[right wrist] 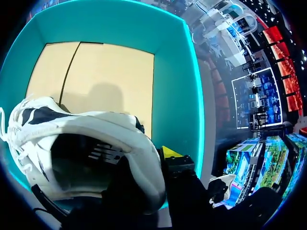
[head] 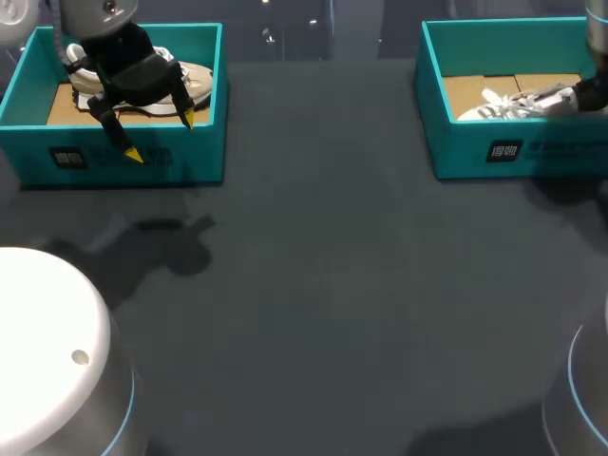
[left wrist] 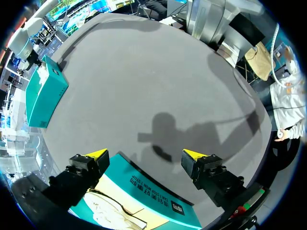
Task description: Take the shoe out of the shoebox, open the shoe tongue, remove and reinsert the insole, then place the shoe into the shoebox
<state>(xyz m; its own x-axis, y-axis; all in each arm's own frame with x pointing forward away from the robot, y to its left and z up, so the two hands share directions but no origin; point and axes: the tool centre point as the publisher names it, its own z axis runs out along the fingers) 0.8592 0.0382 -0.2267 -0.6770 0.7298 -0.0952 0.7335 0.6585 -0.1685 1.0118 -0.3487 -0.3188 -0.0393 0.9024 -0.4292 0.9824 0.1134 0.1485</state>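
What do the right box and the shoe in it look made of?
The right box is likely cardboard: matte teal walls, plain tan floor with a flap seam. The shoe has a white upper, probably synthetic leather, smooth at the heel, with dark panels and white laces; can't confirm.

Blk fingers (left wrist: 96,155), yellow tips; white arm base (head: 43,323) w/ blue ring.

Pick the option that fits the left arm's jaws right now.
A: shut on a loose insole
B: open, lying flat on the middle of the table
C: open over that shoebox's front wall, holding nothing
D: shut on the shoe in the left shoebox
C: in the left wrist view the left jaws stand wide apart with only the shoebox front wall and bare table between them, and the shoe lies inside the box, not between them.
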